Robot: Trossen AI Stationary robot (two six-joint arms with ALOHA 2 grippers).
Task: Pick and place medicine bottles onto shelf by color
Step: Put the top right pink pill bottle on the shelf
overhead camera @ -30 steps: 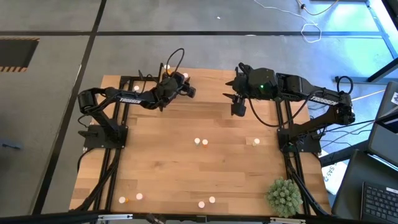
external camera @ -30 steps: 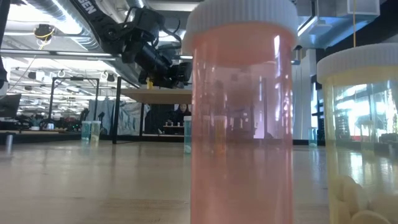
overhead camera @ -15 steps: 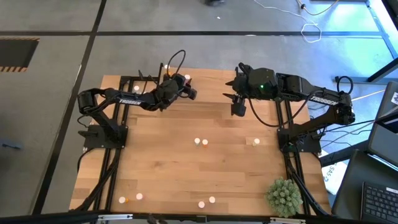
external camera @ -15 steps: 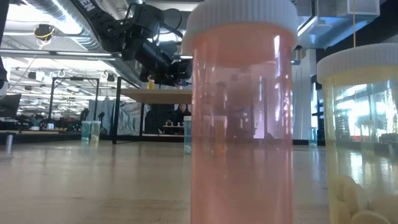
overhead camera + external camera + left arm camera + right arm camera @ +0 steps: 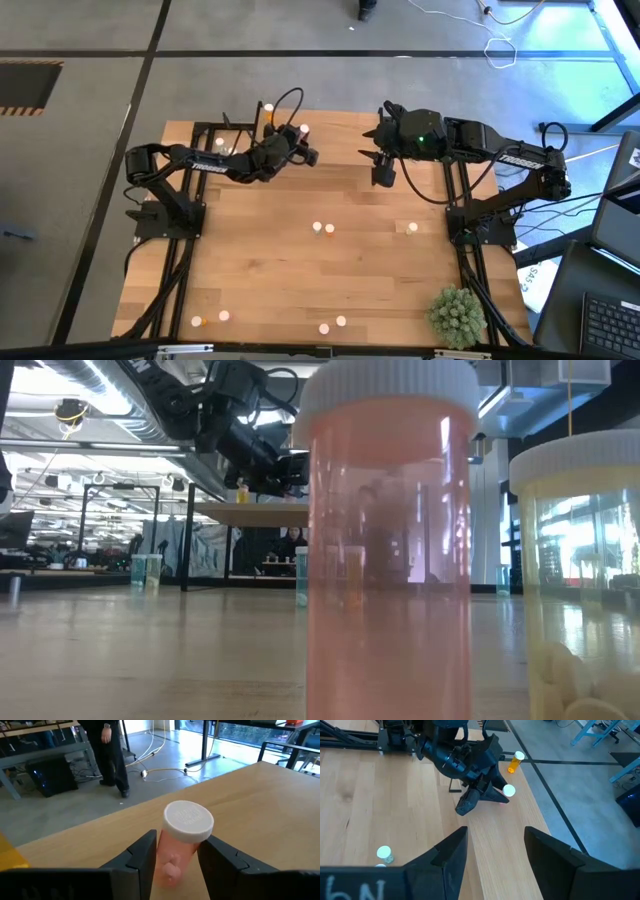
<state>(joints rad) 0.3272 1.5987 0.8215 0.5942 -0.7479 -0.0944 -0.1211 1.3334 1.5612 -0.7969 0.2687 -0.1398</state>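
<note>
My left gripper (image 5: 308, 152) is at the table's far edge, over the small shelf (image 5: 250, 512), and is shut on a red-pink medicine bottle (image 5: 181, 837) with a white cap (image 5: 303, 130). An orange bottle (image 5: 268, 108) stands on the shelf, as the low view (image 5: 241, 491) shows. My right gripper (image 5: 383, 178) hangs open over the far right part of the table and holds nothing (image 5: 495, 845). Several more bottles stand on the tabletop, a pair among them (image 5: 322, 229). In the low view a red-pink bottle (image 5: 385, 540) and a pale yellow one (image 5: 580, 580) fill the foreground. My left gripper pinches the red-pink bottle's body (image 5: 170, 857) just below the cap, one finger (image 5: 142, 857) on each side. The bottle is tilted, with its cap up and away from the wrist. The fingers hide its lower end, so whether it touches anything cannot be told.
Single bottles stand near the right side (image 5: 411, 228) and along the near edge (image 5: 223, 316), (image 5: 341, 321). A spiky green plant ball (image 5: 457, 315) sits at the near right corner. Pale green bottles (image 5: 145, 568) stand far back. A person (image 5: 112, 750) stands beyond the table.
My left gripper, still shut on the red-pink bottle, has moved a little toward the table's right over the shelf. My right arm has kept still.
</note>
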